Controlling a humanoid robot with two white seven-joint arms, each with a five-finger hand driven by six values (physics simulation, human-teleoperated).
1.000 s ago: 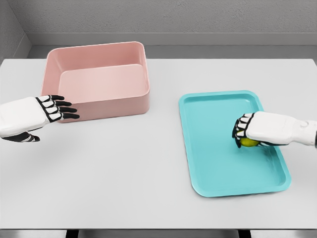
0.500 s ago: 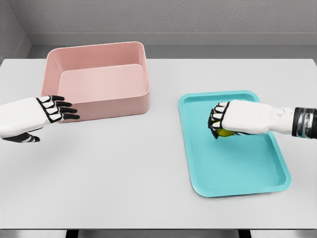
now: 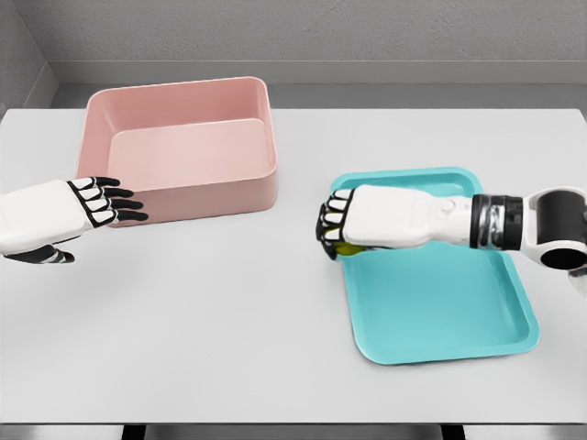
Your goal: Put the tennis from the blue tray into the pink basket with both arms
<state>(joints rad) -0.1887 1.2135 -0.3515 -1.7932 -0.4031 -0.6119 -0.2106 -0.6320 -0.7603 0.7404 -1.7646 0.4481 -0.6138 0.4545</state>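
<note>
1. The right hand (image 3: 353, 225) is clenched around the yellow-green tennis ball (image 3: 346, 247), of which only a sliver shows under the fingers, right at the left rim of the blue tray (image 3: 440, 321).
2. The left hand (image 3: 69, 213) hovers with fingers spread, holding nothing, just in front of the pink basket (image 3: 183, 137).
3. To do the carry well, keep the clench firm and lift the ball clear of the tray's rim before crossing the table (image 3: 229, 312).
4. A handover looks likely: bring the ball to the waiting palm, and loosen the right fingers only once the left has closed.
</note>
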